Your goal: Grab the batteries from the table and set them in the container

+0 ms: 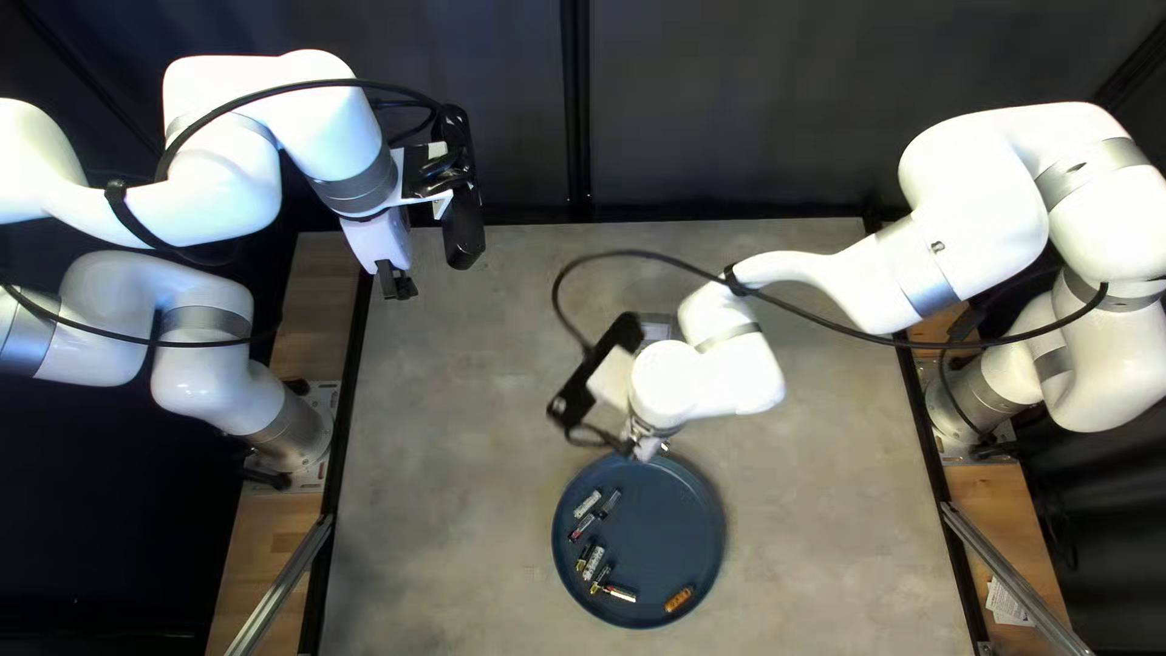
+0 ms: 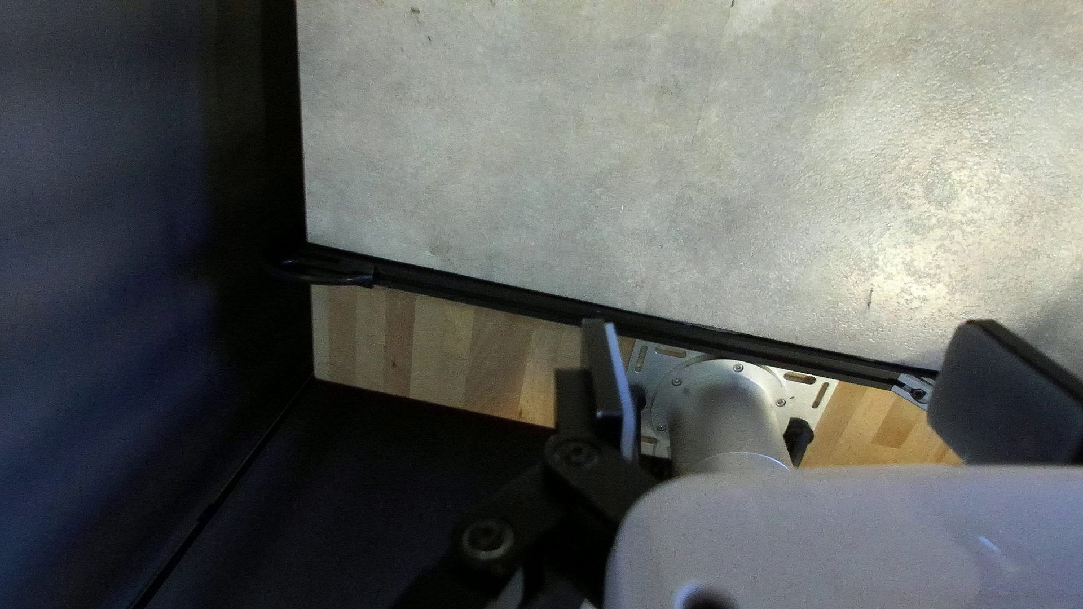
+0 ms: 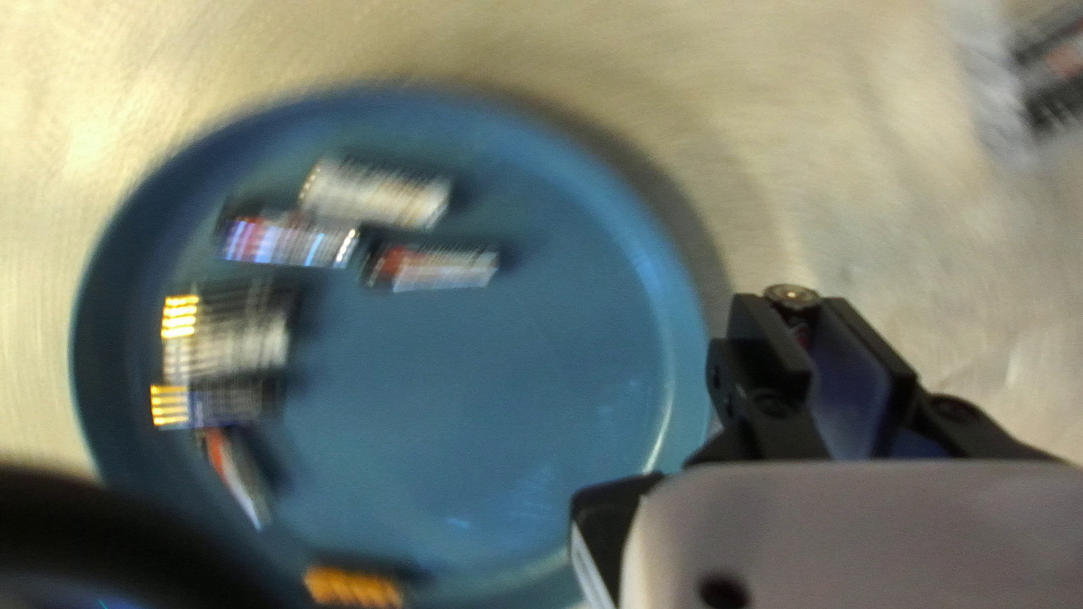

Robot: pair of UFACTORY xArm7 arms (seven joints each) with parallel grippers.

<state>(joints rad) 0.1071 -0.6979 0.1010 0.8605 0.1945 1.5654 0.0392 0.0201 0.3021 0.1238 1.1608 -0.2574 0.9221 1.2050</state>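
Observation:
Near the plate's far rim in the top left view is my right gripper (image 1: 644, 450), its fingertips hard to make out. The right wrist view shows that gripper (image 3: 793, 327) shut on a battery (image 3: 792, 296), whose round end shows between the fingers beside the plate's rim. Several batteries (image 1: 587, 503) lie on the round blue plate (image 1: 662, 535), along with an orange one (image 1: 679, 599). My left gripper (image 1: 396, 284) is raised over the table's far left corner; the left wrist view shows this gripper (image 2: 795, 367) open, with nothing between its fingers.
My right arm (image 1: 729, 365) reaches over the middle of the table (image 1: 474, 486). In the right wrist view a blurred dark and red thing (image 3: 1058, 68) lies beyond the gripper, away from the plate; I cannot tell what. The left arm's base (image 2: 728, 412) stands at the table's edge.

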